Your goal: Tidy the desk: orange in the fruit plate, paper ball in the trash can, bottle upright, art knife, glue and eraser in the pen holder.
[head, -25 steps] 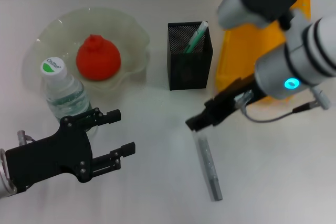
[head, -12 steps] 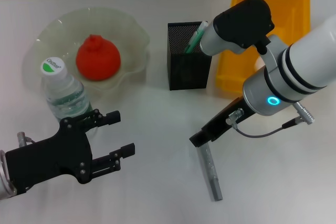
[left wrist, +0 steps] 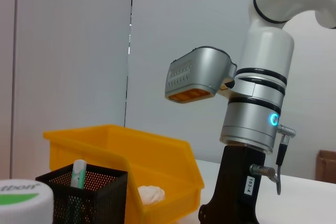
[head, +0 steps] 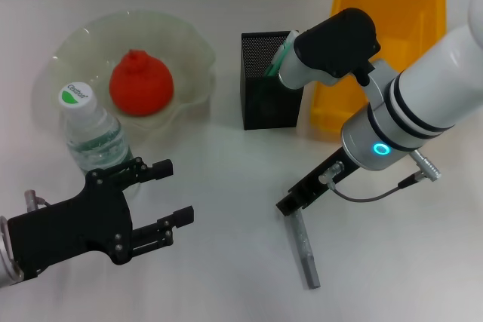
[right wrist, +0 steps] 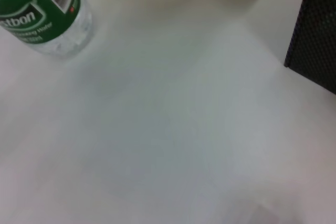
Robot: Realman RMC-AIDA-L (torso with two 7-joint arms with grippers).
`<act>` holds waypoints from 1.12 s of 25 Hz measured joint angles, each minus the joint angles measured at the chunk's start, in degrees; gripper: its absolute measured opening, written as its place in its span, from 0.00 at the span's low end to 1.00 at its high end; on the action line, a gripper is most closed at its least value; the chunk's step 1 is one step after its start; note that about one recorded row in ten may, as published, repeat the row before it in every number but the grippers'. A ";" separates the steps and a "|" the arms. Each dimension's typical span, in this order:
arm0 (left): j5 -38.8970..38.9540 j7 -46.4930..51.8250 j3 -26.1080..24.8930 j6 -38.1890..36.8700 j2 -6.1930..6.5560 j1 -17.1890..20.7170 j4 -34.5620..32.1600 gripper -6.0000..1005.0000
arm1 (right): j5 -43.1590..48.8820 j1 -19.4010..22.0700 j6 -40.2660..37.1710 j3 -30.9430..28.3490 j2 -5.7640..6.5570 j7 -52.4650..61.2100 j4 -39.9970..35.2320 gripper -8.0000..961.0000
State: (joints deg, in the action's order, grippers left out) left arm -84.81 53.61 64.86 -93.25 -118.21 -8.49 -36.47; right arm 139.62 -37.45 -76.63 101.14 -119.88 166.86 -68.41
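Observation:
The orange [head: 141,84] lies in the fruit plate [head: 79,39]. Beside the plate the bottle [head: 92,132] stands upright. The art knife [head: 283,52] sticks out of the pen holder [head: 272,92]. The glue [head: 306,250] lies flat on the table, and my right gripper [head: 290,204] is down at its far end, touching or nearly touching it. My left gripper [head: 175,190] hangs open and empty near the bottle. In the left wrist view a paper ball [left wrist: 149,195] rests inside the trash can [left wrist: 131,150]. The eraser is out of view.
The trash can [head: 392,5] stands at the back right, just behind my right arm [head: 400,115]. The pen holder [right wrist: 320,51] and the bottle [right wrist: 42,14] also show in the right wrist view, with bare tabletop between them.
My right arm has swung down and inward, lowering its gripper onto the far end of the glue. The glue, the left arm and everything else have stayed put.

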 joint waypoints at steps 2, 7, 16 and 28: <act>0.00 -0.02 0.00 0.00 0.00 0.02 0.00 0.69 | -0.01 -0.27 0.10 0.01 0.00 0.01 0.54 0.57; 0.00 -0.12 0.00 0.00 0.00 0.19 0.00 0.69 | -0.09 -0.33 0.17 0.03 0.00 0.02 0.79 0.47; 0.00 -0.16 0.00 0.00 0.00 0.20 0.00 0.69 | -0.14 -0.63 -0.57 -0.01 0.00 0.04 1.36 0.32; 0.00 -0.16 0.00 0.00 0.00 0.28 0.00 0.69 | 0.19 -0.18 -0.75 0.46 0.26 -1.46 -0.52 0.15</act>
State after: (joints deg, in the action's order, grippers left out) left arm -84.81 53.45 64.86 -93.25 -118.21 -8.21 -36.47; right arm 139.81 -37.63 -77.38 101.60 -119.62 165.41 -68.93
